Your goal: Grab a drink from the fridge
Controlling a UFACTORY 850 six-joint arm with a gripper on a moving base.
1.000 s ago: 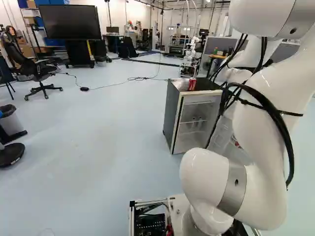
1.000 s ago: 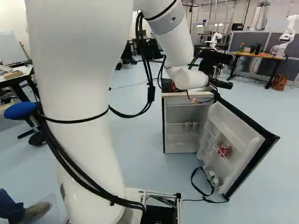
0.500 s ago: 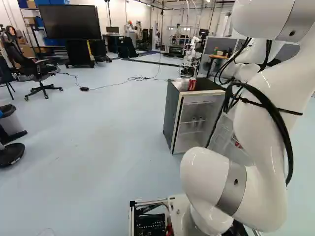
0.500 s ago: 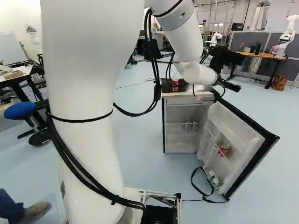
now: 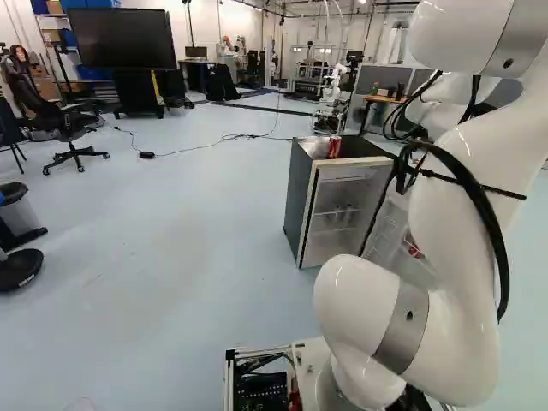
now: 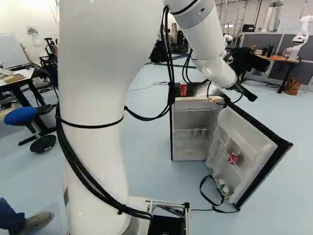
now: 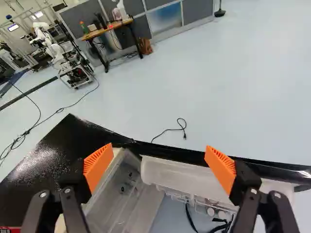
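- Tool (image 6: 259,81) is open, fingers apart, above the open fridge door (image 6: 248,128).
- Red can (image 6: 234,157) sits in door.
- Second red can (image 6: 184,90) stands on fridge top (image 5: 360,148).

The small fridge (image 5: 301,205), dark-sided and pale inside, stands upright, its door (image 6: 244,133) wide open. A red can (image 6: 234,157) sits in the door above white-topped containers (image 6: 223,188); small bottles (image 6: 200,131) stand inside.

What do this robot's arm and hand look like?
The arm is glossy white and rounded, with silvery bands around it and black cables running along its outside. The hand is black, with two fingers carrying ribbed orange pads.
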